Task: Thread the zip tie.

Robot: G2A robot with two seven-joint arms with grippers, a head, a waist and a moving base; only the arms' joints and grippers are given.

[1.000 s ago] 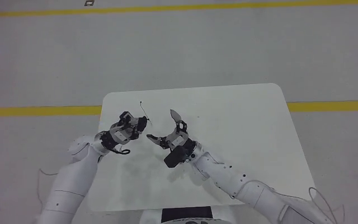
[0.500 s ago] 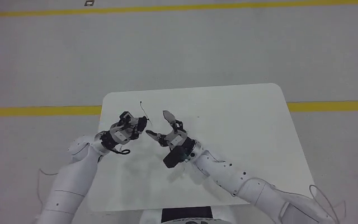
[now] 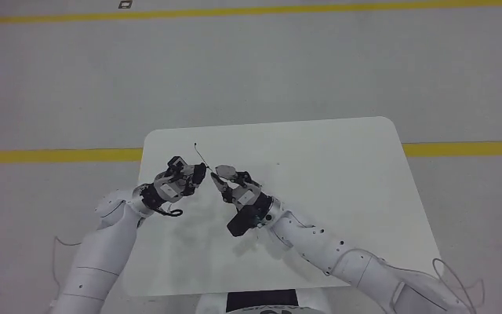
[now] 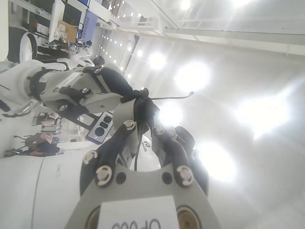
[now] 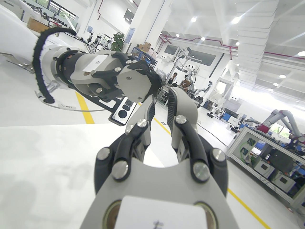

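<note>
Gripping side: the left gripper [image 3: 192,174] was clamped on the zip tie [image 4: 171,98] and held above the left part of the table [image 3: 337,157].
Strap: thin and dark. One length ran between the left fingers [image 4: 124,115] back toward the wrist. The other stuck out past the pads into free air and ended in a small knob.
Other side: the right gripper [image 5: 160,96] had its fingers drawn narrow, with a slim gap between the ribbed pads. Its tips stood just beside the left gripper's tips. Whether they touched the strap could not be told.
Writing: the left wrist label [image 4: 135,212] was white, and its dark print was cut by the frame edge. The right wrist label [image 5: 164,213] was also white, its print too cropped to make out.
Floor: yellow lines [image 3: 235,11] crossed the grey floor beyond the table.
</note>
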